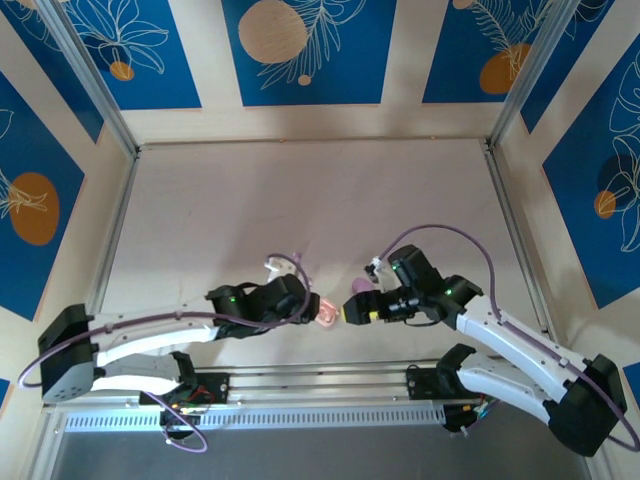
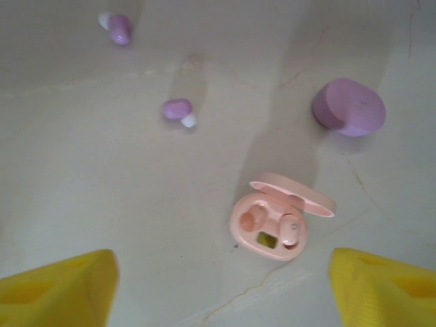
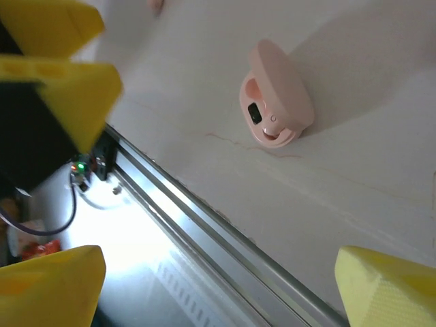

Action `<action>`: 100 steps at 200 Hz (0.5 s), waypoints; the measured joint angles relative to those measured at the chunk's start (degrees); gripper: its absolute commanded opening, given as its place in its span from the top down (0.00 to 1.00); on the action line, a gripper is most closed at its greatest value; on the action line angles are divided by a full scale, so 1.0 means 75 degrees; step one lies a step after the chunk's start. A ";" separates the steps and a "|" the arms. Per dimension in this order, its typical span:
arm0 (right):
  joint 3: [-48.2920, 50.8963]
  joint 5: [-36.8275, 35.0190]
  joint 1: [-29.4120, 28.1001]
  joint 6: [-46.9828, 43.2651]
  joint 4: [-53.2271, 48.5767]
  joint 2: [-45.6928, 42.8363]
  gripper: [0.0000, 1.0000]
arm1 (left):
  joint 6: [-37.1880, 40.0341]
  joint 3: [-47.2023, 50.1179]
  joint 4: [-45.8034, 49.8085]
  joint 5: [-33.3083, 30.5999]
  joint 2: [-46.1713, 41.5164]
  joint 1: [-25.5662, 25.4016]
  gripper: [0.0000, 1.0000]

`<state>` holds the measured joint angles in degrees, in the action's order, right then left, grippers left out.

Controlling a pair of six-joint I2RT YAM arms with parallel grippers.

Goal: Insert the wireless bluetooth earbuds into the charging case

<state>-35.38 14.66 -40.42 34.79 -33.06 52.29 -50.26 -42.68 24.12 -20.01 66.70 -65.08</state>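
Near edge: metal rail (image 3: 204,228) runs along the surface (image 1: 300,200). Right gripper (image 3: 218,286) is open and empty, yellow fingers wide apart, sitting over the surface. Left gripper (image 2: 218,289) is also open, fingers wide apart with nothing between them. In the top view the two face each other tip to tip, with the pink case (image 2: 279,221) on the surface between them. Its lid is flipped up, and one pale pink earbud looks seated, the other well empty. Beyond it the purple case (image 2: 349,106) lies shut, near the pink one but not touching. Farther out, to the left in the left wrist view: two purple earbuds (image 2: 177,110) loose on the surface, the farther purple earbud (image 2: 119,28) well apart from the first, both clear of the cases.
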 measured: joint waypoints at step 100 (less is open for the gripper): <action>-0.0903 -0.1434 -0.1483 -0.0210 0.0356 0.0871 0.09 | 0.0184 0.0481 0.1320 0.1000 -0.1376 0.1824 0.00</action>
<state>-42.15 3.90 -51.55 33.21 -30.39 58.83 -48.88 -39.07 34.02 -12.51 56.38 -51.40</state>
